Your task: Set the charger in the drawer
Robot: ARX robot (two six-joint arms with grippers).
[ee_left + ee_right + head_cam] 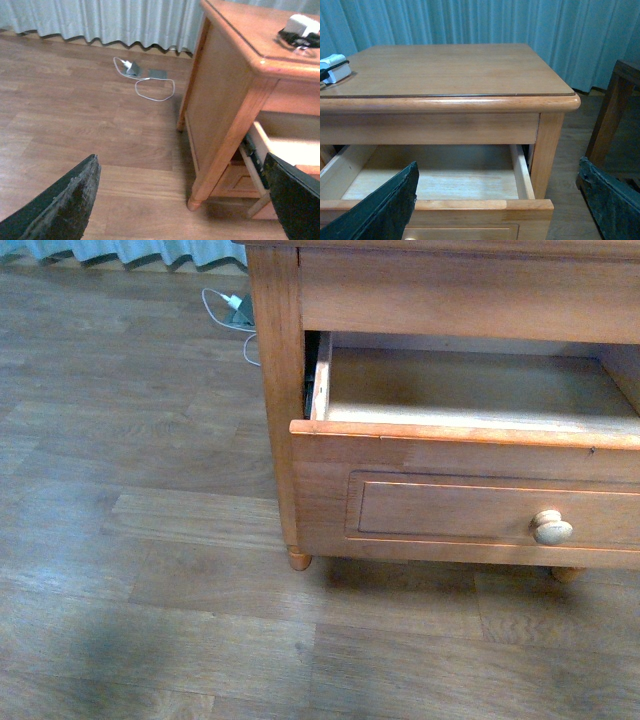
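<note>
In the front view you have no arm in sight. The taller orange-brown wooden drawer [450, 505] with the recessed panel front stands pulled out of the orange-brown wooden cabinet [275, 390]. Its round pale knob [552, 527] faces you, and the part of its pale floor you can see is bare. Behind the cabinet, a white plug with a white cable [235, 310] lies on the grey-brown plank floor [140, 540].

In the left wrist view, your left claw [181, 167] has its two dark fingers spread wide apart, with nothing between them, above the floor beside the cabinet's side. The charger [294, 35], a small black item with a white block on it, lies on the cabinet top near its edge, above the open drawer and not in it. Pale pleated curtains [100, 20] hang along the back.

In the right wrist view, your right claw [497, 167] is likewise spread wide and empty, just in front of the open drawer. The charger sits at the left edge of the cabinet top. A dark wooden leg [610, 115] stands beside the cabinet.
</note>
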